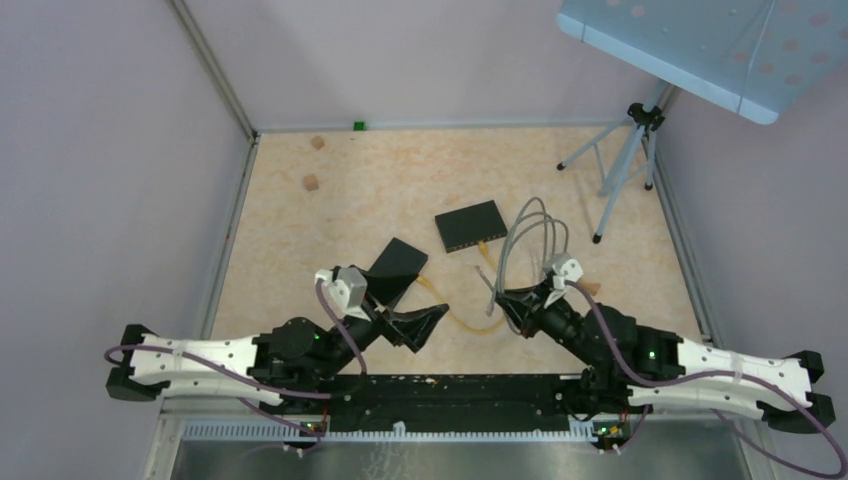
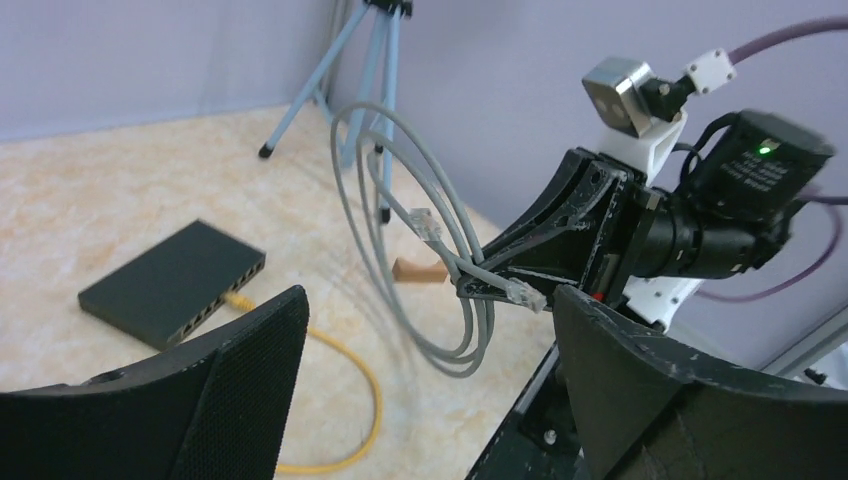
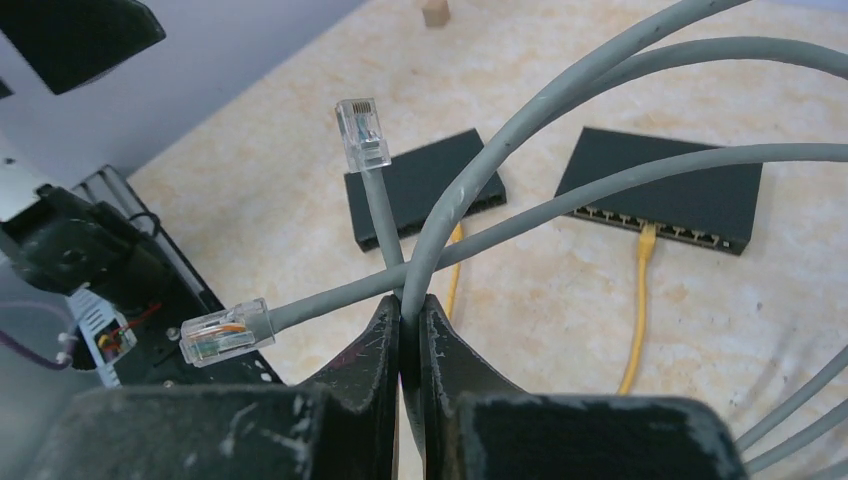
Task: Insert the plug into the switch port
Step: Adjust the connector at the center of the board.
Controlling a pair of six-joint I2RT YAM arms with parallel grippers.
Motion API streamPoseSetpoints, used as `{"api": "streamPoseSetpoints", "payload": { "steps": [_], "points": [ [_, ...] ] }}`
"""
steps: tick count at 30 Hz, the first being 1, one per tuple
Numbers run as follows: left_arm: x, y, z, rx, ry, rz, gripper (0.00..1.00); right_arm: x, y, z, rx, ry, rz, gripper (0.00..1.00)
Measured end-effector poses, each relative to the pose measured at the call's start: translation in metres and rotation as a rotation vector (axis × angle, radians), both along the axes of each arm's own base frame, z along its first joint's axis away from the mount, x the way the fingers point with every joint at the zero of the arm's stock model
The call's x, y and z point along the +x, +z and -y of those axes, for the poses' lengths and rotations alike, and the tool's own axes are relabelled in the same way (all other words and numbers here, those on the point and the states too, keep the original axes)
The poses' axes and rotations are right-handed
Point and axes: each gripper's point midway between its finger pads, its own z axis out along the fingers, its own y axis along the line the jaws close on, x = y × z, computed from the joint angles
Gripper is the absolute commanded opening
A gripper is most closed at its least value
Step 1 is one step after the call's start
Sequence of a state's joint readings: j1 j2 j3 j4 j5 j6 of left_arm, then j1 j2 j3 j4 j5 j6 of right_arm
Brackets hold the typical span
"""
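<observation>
We log the right gripper pinched shut on the grey cable. Its clear plug juts beside the fingers (airborne), well apart from the switch. Left gripper gapes wide, empty.

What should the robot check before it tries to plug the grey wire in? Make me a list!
1. Right gripper shut on the grey cable: ok.
2. Grip close behind a plug: not ok. The upper plug and the lower plug both stick out free on stubs of cable.
3. A plug lined up with the switch: not ok. Neither one points at its port row.
4. A free port: ok. One port holds a yellow cable, and those beside it look empty.
5. Left gripper open and empty, ready to help: ok.
6. Plug clips unbroken: cannot tell.
</observation>
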State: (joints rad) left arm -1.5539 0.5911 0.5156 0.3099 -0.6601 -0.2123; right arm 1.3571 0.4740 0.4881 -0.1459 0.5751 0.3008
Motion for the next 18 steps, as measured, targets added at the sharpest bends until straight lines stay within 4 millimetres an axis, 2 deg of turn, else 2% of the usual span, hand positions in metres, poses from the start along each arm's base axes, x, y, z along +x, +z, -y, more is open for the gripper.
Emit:
{"api": "streamPoseSetpoints", "payload": {
  "steps": [4,8,12,18],
  "points": [
    [-0.007,0.018,-0.007,-0.076,-0.046,0.078,0.91,-0.007,0.023,0.014,0.077,0.048,0.081,0.0],
    [-0.024,0.039,-0.007,-0.111,-0.137,0.189,0.91,-0.015,0.044,0.026,0.142,0.087,0.145,0.0],
    [-0.039,0.046,0.003,-0.063,-0.225,0.283,0.91,-0.025,0.056,0.028,0.158,0.149,0.174,0.0],
    [-0.061,0.064,0.025,0.012,-0.348,0.414,0.91,-0.052,0.092,0.025,0.202,0.311,0.203,0.0]
  ]
}}
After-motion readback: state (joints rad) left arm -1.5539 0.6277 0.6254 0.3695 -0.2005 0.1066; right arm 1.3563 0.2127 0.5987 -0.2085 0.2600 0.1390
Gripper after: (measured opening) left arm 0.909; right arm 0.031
